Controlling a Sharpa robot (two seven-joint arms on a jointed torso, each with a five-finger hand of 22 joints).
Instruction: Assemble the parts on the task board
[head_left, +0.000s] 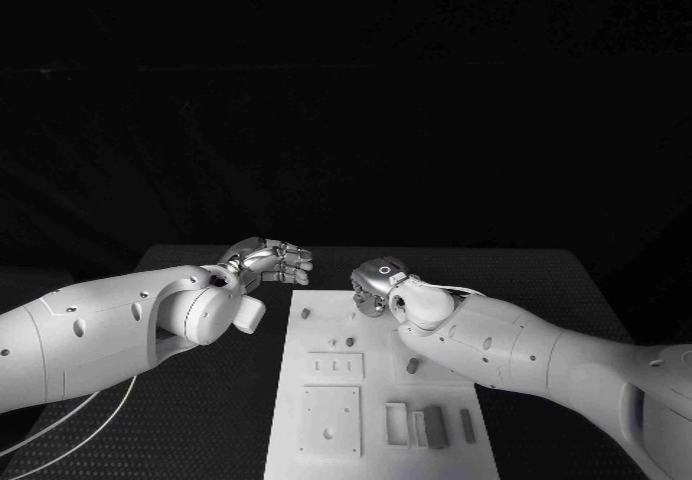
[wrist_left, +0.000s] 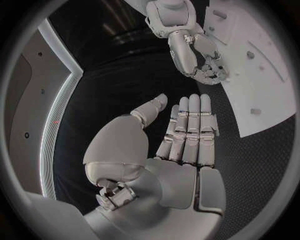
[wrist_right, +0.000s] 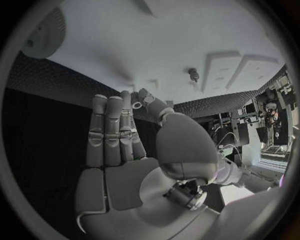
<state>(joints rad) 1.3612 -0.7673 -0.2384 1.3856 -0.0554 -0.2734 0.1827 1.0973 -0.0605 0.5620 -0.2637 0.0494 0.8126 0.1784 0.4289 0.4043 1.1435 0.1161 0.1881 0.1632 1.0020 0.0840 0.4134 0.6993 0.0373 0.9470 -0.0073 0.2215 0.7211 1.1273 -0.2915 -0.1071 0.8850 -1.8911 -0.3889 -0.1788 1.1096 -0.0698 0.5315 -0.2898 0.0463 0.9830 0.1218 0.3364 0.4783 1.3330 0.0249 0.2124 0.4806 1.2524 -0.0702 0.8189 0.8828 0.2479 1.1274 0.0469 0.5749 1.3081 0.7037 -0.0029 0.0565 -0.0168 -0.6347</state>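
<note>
The white task board (head_left: 378, 325) lies lengthwise in the middle of the table. Several grey parts (head_left: 433, 425) lie at its near right end, and a small peg (head_left: 304, 313) stands near its far left corner. My left hand (head_left: 268, 262) hovers over the black table just left of the board's far corner, fingers straight and side by side (wrist_left: 190, 130), thumb apart, holding nothing. My right hand (head_left: 378, 283) is over the board's far edge (wrist_right: 156, 45). Its thumb tip meets its forefinger (wrist_right: 139, 100); whether a part sits between them cannot be told. A peg (wrist_right: 194, 75) stands on the board nearer to me.
Raised white blocks (head_left: 335, 366) and a square plate (head_left: 330, 420) sit on the board's near left half. Black table mat (head_left: 216, 420) lies on both sides of the board. A white cable (head_left: 72, 425) hangs under my left arm. In the left wrist view my right hand (wrist_left: 200, 55) curls at the board's edge.
</note>
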